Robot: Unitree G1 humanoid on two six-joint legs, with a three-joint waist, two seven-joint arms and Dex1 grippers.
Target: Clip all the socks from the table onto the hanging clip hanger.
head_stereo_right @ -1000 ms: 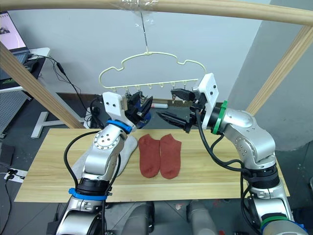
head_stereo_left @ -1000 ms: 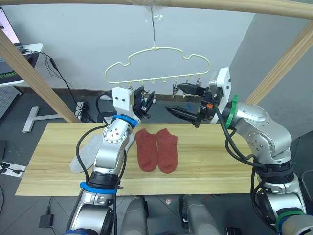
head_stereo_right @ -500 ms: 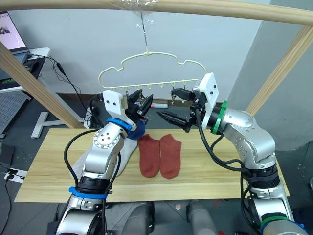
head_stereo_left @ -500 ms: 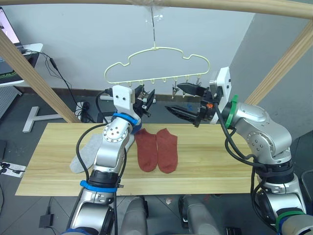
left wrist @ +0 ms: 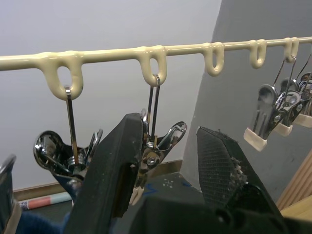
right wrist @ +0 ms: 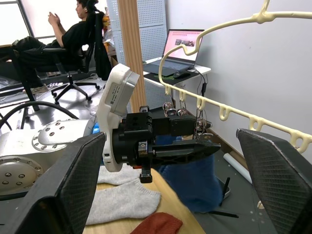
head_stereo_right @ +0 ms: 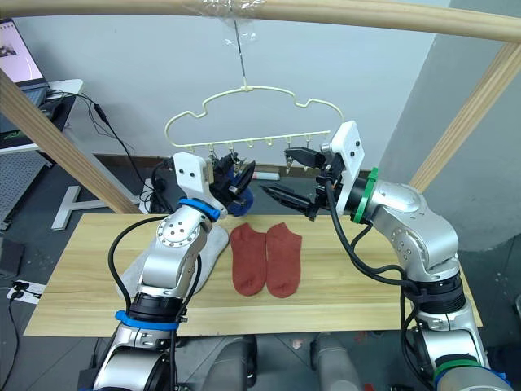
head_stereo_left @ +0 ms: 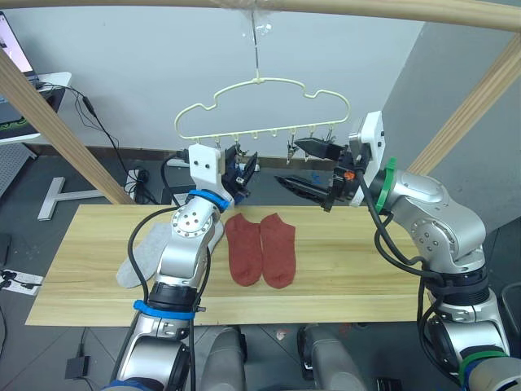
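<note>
The pale yellow clip hanger hangs from the wooden top rail. My left gripper is open just under its left end, with one metal clip against its left finger. A blue sock hangs below those left clips. My right gripper is wide open and holds nothing, close to the clips at the hanger's right end. Two rust red socks lie side by side on the table. Two light grey socks lie to their left, partly hidden by my left arm.
Thick wooden frame beams slant down on the left and on the right. Several free clips hang along the hanger's bar. A person sits on a chair far behind the table, beside a desk with a laptop.
My left gripper has stayed still by the left clips, and the blue sock under it has swung a little. The right arm has not moved.
</note>
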